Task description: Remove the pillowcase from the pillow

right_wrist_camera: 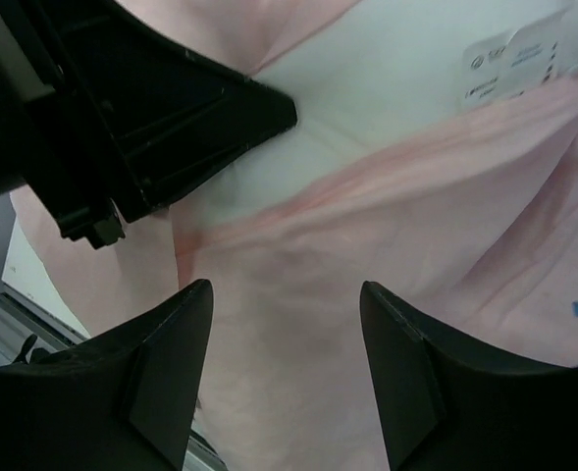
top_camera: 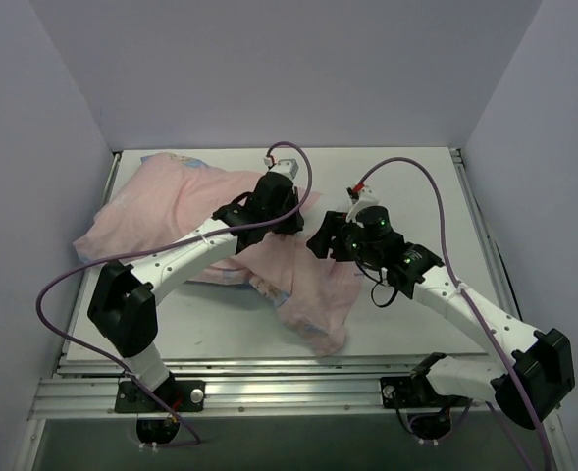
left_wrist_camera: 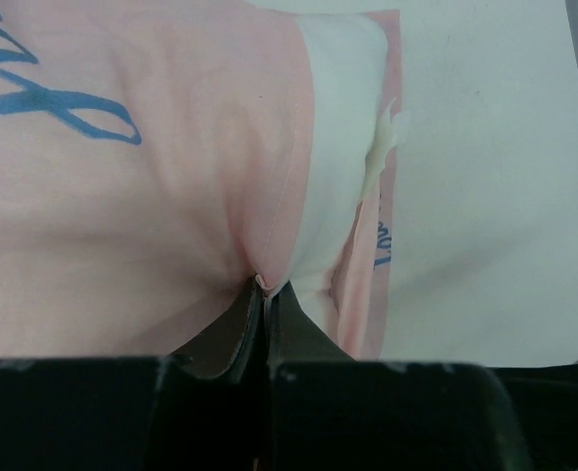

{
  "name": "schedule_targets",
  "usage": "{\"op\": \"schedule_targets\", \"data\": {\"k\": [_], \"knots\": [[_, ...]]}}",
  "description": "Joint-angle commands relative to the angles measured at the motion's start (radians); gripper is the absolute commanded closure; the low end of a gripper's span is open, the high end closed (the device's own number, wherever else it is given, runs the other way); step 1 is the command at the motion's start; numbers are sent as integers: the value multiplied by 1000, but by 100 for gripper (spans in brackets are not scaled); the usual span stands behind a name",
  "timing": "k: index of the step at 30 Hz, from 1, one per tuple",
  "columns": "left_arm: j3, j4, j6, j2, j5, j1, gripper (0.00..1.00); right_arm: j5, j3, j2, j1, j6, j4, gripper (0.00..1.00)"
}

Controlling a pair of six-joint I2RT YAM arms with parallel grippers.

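Note:
The pale pink pillowcase [top_camera: 171, 201] lies rumpled across the left and middle of the table, one end trailing to the front [top_camera: 313, 304]. My left gripper [top_camera: 290, 218] is shut on a pinch of its pink hem [left_wrist_camera: 261, 282]. The white pillow [left_wrist_camera: 333, 147] shows at the case's open end, with its tag [right_wrist_camera: 509, 64] in the right wrist view. My right gripper [top_camera: 320, 240] is open and empty, its jaws spread just above the pink fabric [right_wrist_camera: 298, 334], close beside the left gripper [right_wrist_camera: 151, 128].
The white table [top_camera: 425, 346] runs to the right. An aluminium rail [top_camera: 289, 388] lines the front edge. Lavender walls stand at the left, back and right. Purple cables loop over both arms.

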Motion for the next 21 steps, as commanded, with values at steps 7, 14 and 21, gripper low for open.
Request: {"op": "schedule_targets", "data": {"k": [7,14,21], "knots": [[22,26,-7,-1,56,1,98,213,27,62,61,155,-35,43],[-24,32,-29,-8,59,1,98,248,41,116,62,210,-6,43],[-42,43,-39,-5,52,1,98,263,55,129,64,239,34,43]]}}
